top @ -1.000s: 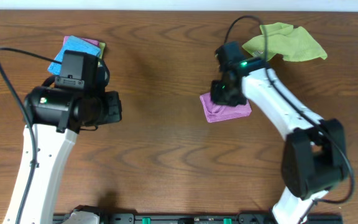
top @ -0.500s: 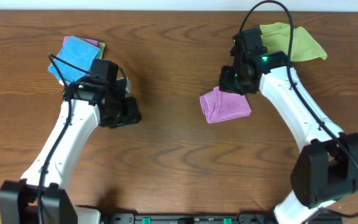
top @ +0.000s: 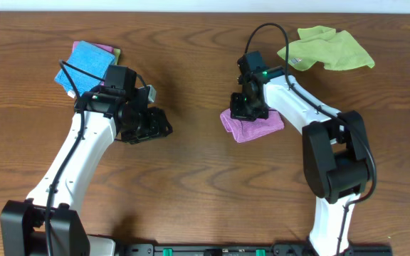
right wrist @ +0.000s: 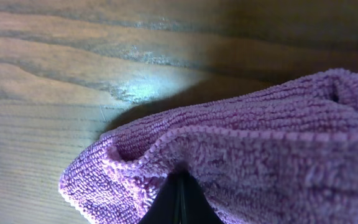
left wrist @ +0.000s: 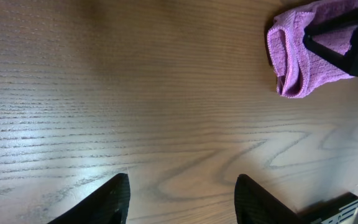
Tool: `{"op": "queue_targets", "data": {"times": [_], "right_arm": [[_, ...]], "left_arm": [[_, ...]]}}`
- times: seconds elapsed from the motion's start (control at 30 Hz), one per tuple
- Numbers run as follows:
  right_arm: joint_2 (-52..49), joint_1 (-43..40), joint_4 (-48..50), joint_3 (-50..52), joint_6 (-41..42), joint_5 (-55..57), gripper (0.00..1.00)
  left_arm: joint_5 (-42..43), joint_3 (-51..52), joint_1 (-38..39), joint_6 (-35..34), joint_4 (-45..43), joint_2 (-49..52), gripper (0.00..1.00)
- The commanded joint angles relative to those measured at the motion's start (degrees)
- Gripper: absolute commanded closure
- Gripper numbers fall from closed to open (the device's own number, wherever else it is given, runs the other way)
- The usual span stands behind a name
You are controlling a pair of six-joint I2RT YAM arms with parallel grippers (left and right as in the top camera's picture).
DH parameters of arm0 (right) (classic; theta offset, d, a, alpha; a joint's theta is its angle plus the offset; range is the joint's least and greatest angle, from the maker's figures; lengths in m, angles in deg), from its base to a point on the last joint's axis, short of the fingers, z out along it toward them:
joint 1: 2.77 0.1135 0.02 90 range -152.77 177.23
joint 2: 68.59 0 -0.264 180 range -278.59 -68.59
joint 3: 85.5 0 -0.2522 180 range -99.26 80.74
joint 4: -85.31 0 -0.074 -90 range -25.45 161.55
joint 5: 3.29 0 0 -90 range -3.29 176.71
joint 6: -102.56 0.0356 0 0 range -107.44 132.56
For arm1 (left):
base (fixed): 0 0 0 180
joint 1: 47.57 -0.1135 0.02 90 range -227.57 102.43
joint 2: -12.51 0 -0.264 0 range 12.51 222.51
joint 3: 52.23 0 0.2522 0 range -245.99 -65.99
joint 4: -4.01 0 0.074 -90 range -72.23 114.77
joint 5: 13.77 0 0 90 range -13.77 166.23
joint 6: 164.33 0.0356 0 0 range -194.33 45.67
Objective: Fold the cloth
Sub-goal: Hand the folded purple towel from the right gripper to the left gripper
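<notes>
Pinching purple cloth (top: 258,128), right jaws downturned.

Purple cloth (top: 258,128) of looped terry with paler pink edging on a brown wood-grain worktop (top: 205,178), alongside a lime-green cloth (top: 333,50), a sky-blue cloth (top: 84,60) over a pink cloth (top: 104,48), and the white-shelled, black-jointed left arm (top: 66,167) and right arm (top: 312,107).
</notes>
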Motion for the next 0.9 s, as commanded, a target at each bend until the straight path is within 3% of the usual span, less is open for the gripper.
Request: {"op": "queue_targets", "data": {"times": [0.0,0.17,0.33,0.4,0.63,0.87], "right_arm": [[2.6,-1.1,-2.6,-1.9,1.0,-1.4,0.99],[10.9,-5.2,-8.2,-5.1,-2.1,-0.6,0.99],[14.8,-10.9,-12.2,-5.0,-2.2,1.5,0.99],[14.3,-13.7,-13.3,-3.7,-2.2,1.1,0.99],[13.3,-18.0,-9.1,4.0,-3.3,1.0,0.98],[11.6,-18.9,-0.4,11.9,-3.2,0.3,0.98]], "left_arm": [[0.4,-0.1,0.1,0.2,-0.1,0.3,0.41],[2.4,0.0,1.2,-2.0,-3.1,0.4,0.34],[5.1,0.4,5.8,-5.3,-9.6,3.3,0.18],[7.3,0.4,8.4,-7.1,-12.9,6.3,0.04],[14.4,0.4,14.3,-14.9,-25.4,17.4,0.05],[15.4,0.4,16.9,-22.3,-34.2,23.4,0.05]]}}
